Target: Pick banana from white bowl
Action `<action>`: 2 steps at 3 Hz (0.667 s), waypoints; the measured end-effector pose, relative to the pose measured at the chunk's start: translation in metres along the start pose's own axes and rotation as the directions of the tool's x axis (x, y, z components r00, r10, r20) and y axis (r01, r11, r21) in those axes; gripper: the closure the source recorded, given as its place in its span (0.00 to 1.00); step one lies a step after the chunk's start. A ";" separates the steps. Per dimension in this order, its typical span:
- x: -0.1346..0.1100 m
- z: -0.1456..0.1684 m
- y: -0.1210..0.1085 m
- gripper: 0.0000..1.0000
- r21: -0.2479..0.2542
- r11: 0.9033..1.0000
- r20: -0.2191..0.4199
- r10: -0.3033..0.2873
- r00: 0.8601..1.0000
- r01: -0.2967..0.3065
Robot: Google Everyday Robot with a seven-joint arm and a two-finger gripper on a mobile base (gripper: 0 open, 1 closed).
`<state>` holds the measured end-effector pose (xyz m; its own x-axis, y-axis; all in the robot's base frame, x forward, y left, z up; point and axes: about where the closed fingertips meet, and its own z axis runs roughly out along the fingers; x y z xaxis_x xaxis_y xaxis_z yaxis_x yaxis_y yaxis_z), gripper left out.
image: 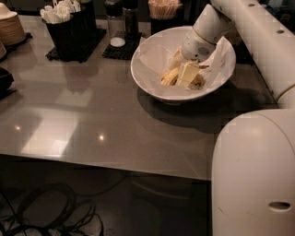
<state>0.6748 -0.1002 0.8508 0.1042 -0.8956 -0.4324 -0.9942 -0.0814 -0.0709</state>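
The large white bowl (pixel 152 85), lined with crumpled white paper, stands on the grey table at the back right. A yellow banana (pixel 168 77) lies inside it, left of centre. My gripper (pixel 188 74) reaches down into the bowl from the upper right and sits over the banana's middle, covering part of it. The white arm runs off to the upper right.
A black holder with white packets (pixel 69 27), a shaker on a dark mat (pixel 117 32) and a holder of wooden sticks (pixel 163 11) stand along the back. A stack of tan plates (pixel 9 25) is at far left. My white base (pixel 253 175) fills the lower right.
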 end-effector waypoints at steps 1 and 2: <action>0.000 0.000 0.000 0.48 0.000 1.000 0.000 0.000 1.000 0.000; 0.000 0.000 0.000 0.71 0.000 1.000 0.000 0.000 1.000 0.000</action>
<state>0.6748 -0.1002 0.8508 0.1042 -0.8956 -0.4324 -0.9942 -0.0814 -0.0710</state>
